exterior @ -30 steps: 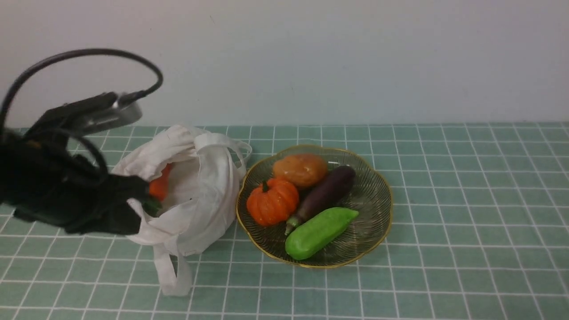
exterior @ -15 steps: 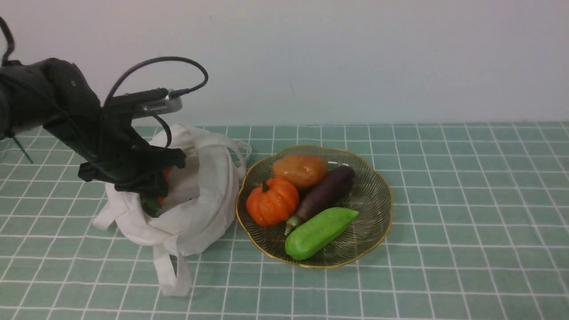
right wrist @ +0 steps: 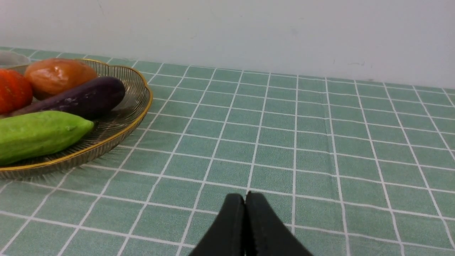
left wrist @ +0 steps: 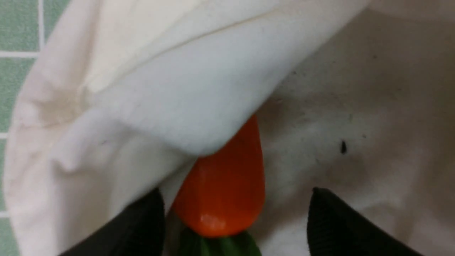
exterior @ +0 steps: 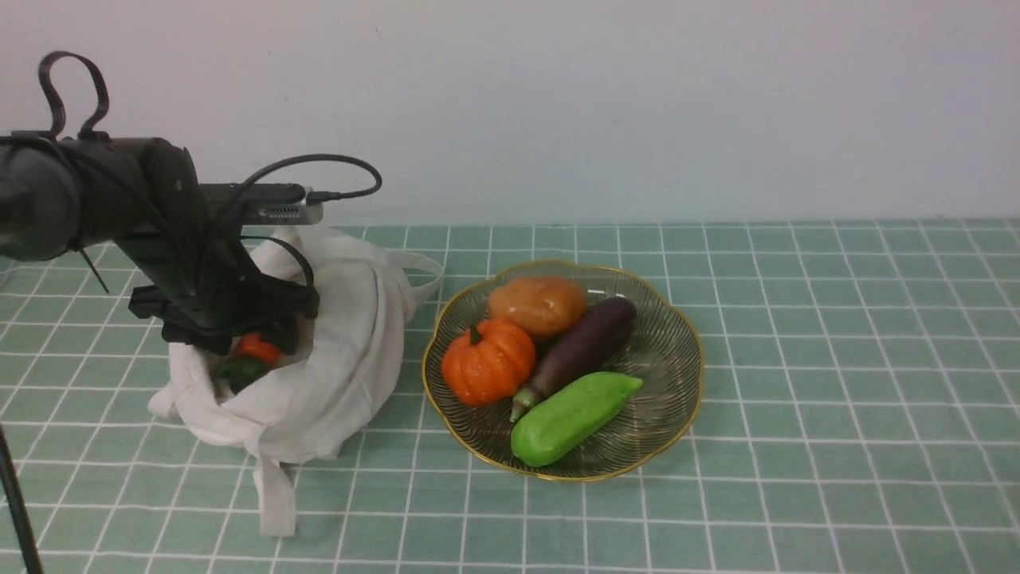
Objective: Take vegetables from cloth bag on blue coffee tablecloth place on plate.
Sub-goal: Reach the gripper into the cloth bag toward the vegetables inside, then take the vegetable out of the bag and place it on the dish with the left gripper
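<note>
The orange carrot (exterior: pixel 256 348) with dark green leaves (exterior: pixel 237 371) lies in the mouth of the off-white cloth bag (exterior: pixel 343 375) on the teal checked tablecloth (exterior: pixel 797 359). My left gripper (exterior: pixel 259 333) reaches down into the bag's mouth. In the left wrist view the carrot (left wrist: pixel 224 188) lies between the gripper's (left wrist: pixel 235 191) two black fingers (left wrist: pixel 334 220), which stand wide apart; a fold of the bag (left wrist: pixel 199 92) covers its thin end. The glass plate (exterior: pixel 692 399) stands right of the bag. My right gripper (right wrist: pixel 245 195) is shut and empty above the cloth.
The plate holds an orange pumpkin (exterior: pixel 488 361), a brown potato-like vegetable (exterior: pixel 538 304), a purple eggplant (exterior: pixel 586 343) and a green cucumber (exterior: pixel 570 416). A bag strap (exterior: pixel 275 498) trails toward the front. A pale wall stands behind the table.
My left arm has swung in over the bag and put its gripper into the bag's mouth around the carrot. The bag has shifted left and slumped.
</note>
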{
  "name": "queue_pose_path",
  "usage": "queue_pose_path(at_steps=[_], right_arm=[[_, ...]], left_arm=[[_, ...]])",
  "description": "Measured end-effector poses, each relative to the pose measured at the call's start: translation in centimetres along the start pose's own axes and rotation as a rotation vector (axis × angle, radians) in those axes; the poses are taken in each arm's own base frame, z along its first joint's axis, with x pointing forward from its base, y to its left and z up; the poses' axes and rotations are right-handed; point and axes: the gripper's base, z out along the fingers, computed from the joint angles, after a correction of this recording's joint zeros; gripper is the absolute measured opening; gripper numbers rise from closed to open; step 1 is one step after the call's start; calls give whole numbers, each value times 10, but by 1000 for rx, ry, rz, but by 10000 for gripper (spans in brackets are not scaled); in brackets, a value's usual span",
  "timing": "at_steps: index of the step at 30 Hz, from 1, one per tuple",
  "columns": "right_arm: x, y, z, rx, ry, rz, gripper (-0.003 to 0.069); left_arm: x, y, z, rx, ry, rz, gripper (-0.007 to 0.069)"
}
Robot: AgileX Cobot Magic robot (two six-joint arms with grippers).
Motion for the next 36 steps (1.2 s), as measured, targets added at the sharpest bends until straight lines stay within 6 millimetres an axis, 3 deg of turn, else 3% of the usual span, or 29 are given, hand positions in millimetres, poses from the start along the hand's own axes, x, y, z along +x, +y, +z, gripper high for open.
queue_pose_path(at_steps=[7,10,12,14,17,26,36], right_arm=[[0,0,0,0,0,0,-15],[0,0,0,0,0,0,-15],[0,0,0,0,0,0,-15],[0,0,0,0,0,0,-15],[0,0,0,0,0,0,-15],[0,0,0,0,0,0,-15],[0,0,0,0,0,0,-15]], left_arm=[[0,2,17,-14,-1,15,505],[0,2,18,-15,2,14,432],[0,2,18,-15,5,14,325],[1,2,17,-15,11,14,310],[4,2,8,-17,46,14,311],[21,2,-52,-24,205,12,311],[36,-9,-58,94,379,22,311]])
